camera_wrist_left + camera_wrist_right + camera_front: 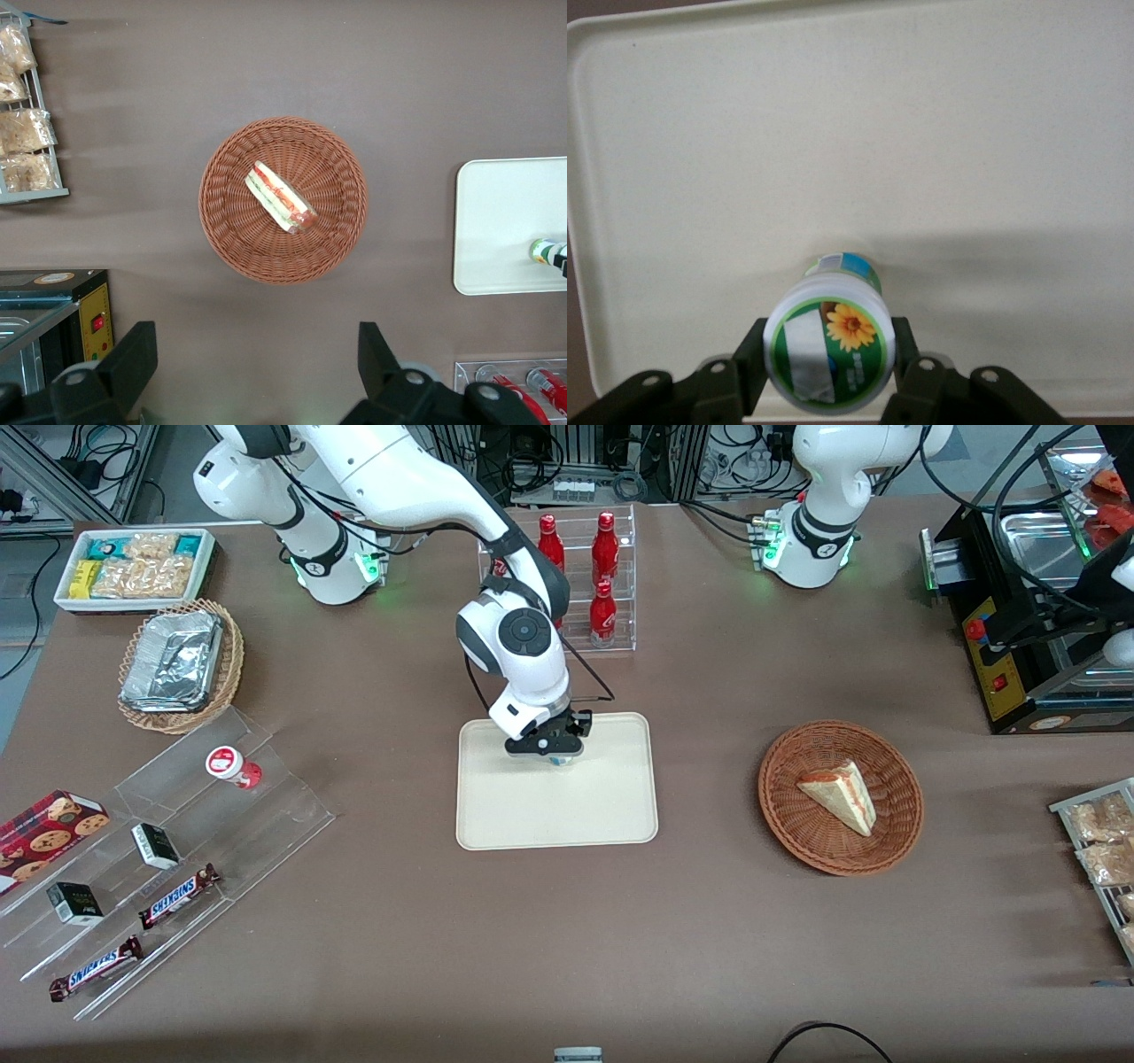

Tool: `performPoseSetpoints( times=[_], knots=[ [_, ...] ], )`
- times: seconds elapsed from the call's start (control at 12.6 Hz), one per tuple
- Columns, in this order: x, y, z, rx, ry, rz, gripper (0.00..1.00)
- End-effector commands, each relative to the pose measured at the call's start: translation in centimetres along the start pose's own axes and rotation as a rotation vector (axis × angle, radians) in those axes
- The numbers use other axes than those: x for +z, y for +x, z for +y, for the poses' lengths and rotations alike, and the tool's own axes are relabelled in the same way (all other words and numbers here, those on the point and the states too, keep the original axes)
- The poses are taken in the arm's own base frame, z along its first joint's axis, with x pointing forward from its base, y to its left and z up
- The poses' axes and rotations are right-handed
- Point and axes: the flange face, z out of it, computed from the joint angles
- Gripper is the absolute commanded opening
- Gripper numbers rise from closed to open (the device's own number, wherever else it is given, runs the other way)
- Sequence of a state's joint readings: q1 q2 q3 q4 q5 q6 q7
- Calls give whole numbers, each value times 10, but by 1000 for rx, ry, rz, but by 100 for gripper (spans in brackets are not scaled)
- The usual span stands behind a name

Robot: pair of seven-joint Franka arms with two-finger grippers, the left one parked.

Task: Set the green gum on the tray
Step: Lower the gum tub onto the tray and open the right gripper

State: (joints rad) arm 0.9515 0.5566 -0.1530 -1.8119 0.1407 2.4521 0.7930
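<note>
The green gum (828, 354) is a small white bottle whose green-rimmed lid shows a yellow-orange flower. My right gripper (827, 359) is shut on it, with one black finger (749, 359) against each side of the lid. The bottle stands upright over the cream-beige tray (921, 133), its base close to or on the tray floor. In the front view the gripper (556, 755) hangs over the part of the tray (532, 815) farther from the camera, and only a sliver of the gum (562, 761) shows under it. The left wrist view catches the gum (545, 251) at the picture's right edge.
A red-lidded bottle (232, 766) lies on the clear stepped stand toward the working arm's end, with Snickers bars (177, 896) nearer the camera. A rack of red cola bottles (602, 584) stands farther back. A wicker basket (797, 841) with a sandwich sits toward the parked arm's end.
</note>
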Motion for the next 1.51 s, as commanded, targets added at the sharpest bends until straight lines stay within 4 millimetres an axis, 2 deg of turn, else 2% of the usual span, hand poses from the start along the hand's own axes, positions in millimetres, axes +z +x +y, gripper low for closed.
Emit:
performPoseSetpoints(
  times=[0.0, 0.48, 0.63, 0.79, 0.87, 0.95, 1.11, 1.27, 1.43],
  knots=[
    [-1, 8, 6, 19, -10, 49, 0],
    [3, 6, 5, 8, -35, 75, 0],
    [8, 6, 6, 9, -41, 73, 4],
    [11, 5, 6, 11, -43, 68, 27],
    [11, 6, 8, 13, -47, 65, 49],
    [11, 11, 12, 19, -49, 65, 99],
    [5, 15, 14, 15, -45, 66, 100],
    [-30, 24, 16, 17, -31, 66, 100],
    [-74, 40, 35, -48, -35, 39, 100]
  ],
)
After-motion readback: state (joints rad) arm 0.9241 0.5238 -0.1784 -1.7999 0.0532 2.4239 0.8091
